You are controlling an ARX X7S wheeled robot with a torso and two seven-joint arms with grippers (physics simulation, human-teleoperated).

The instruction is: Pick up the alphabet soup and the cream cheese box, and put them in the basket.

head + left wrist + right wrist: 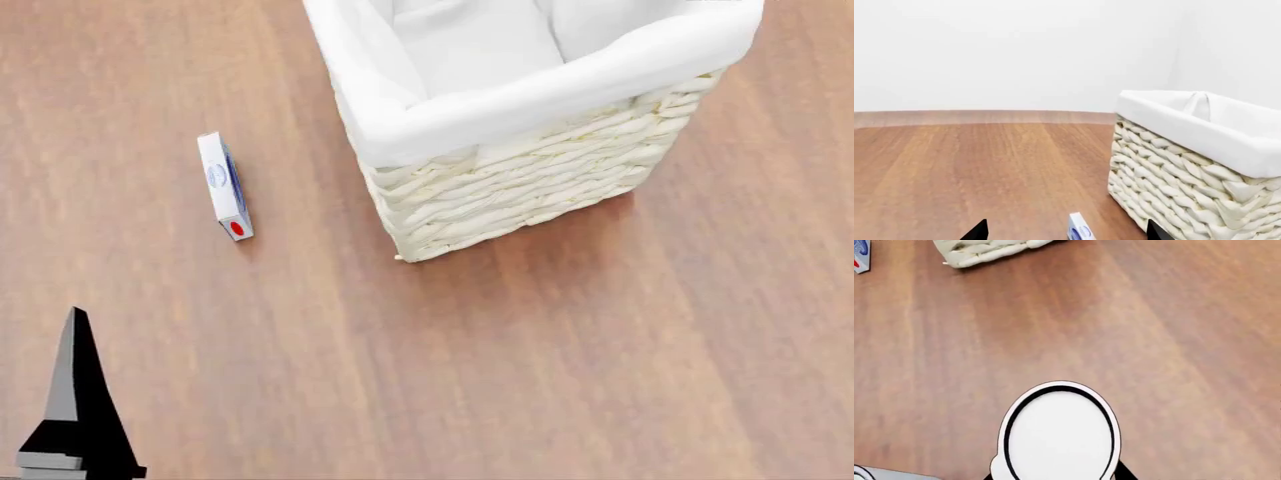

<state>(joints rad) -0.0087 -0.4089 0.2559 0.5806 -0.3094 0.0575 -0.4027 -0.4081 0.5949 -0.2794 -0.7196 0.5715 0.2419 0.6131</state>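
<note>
1. The basket (534,190) stands on the wooden surface (601,350) at the top of the head view, its white cloth liner folded over the rim.
2. The cream cheese box (224,186) lies on the wood to the left of the basket, near it but not touching, with its red spot at the end nearest the robot.
3. The left end effector (1067,234) is spread wide. Its 2 dark fingertips (977,231) show at the edge of the left wrist view with the box (1079,229) low between them, and it holds nothing.
4. The right end effector (1057,476) is closed on the soup can (1059,432). Only the can's pale, dark-ringed top shows, with dark finger parts just visible on either side of it.
5. In the right wrist view the can is well apart from the basket's lower corner (987,252) and from the box (859,257).
</note>
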